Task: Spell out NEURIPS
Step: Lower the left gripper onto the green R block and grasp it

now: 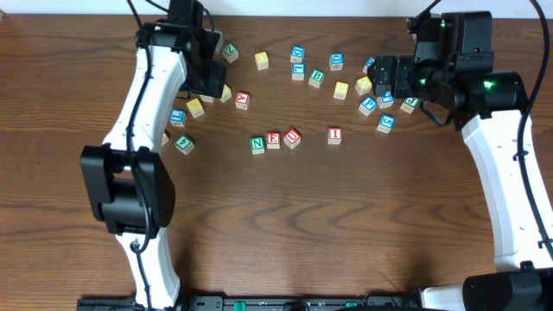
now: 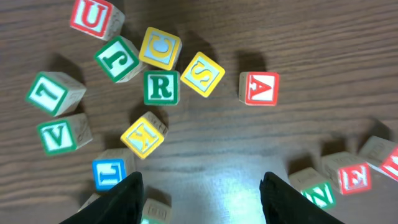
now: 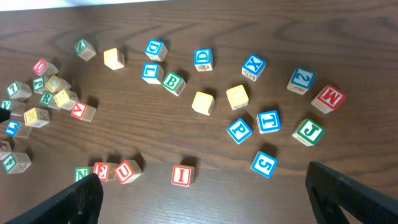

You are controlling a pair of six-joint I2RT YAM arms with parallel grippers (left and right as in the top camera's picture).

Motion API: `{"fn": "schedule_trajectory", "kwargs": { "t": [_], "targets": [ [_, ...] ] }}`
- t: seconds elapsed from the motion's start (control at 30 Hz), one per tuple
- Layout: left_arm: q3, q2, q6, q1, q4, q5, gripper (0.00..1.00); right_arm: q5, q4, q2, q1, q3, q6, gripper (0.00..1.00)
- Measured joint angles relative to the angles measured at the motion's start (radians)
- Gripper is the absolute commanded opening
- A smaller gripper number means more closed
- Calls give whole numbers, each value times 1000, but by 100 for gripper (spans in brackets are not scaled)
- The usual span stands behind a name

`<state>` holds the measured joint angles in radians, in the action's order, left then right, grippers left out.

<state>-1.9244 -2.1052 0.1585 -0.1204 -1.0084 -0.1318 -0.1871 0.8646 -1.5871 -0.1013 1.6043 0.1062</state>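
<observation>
Overhead: N [image 1: 257,144], E [image 1: 273,140] and U [image 1: 292,137] are sitting side by side in a row near the middle of the table [image 1: 346,225]. I [image 1: 334,135] is lying at 3 o'clock from U, apart from it.

Left wrist view: your left gripper [image 2: 202,199] is hovering over the table, jaws standing part open and holding nothing. R [image 2: 161,88] is lying at 11 o'clock from it. C [image 2: 160,48] is sitting just beside R at 12 o'clock, and the yellow S [image 2: 202,73] just beside R at 2 o'clock.

Right wrist view: your right gripper [image 3: 214,199] is hanging with jaws wide, gripping nothing. P [image 3: 239,130] is resting at 1 o'clock from it, with T [image 3: 268,121] just beside P at 3 o'clock.
</observation>
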Motion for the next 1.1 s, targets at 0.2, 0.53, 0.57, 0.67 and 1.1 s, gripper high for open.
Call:
{"fn": "schedule_trajectory", "kwargs": {
  "t": [0.2, 0.53, 0.57, 0.67, 1.1],
  "targets": [
    [0, -45, 5, 12, 53, -2, 59, 0, 6, 0, 0, 0, 0, 99],
    [0, -150, 9, 47, 119, -2, 56, 0, 6, 0, 0, 0, 0, 99],
    [0, -154, 11, 47, 124, -2, 56, 0, 6, 0, 0, 0, 0, 99],
    [0, -162, 17, 47, 139, -2, 56, 0, 6, 0, 0, 0, 0, 99],
    [0, -207, 26, 47, 148, -1, 52, 0, 6, 0, 0, 0, 0, 99]
  ]
}}
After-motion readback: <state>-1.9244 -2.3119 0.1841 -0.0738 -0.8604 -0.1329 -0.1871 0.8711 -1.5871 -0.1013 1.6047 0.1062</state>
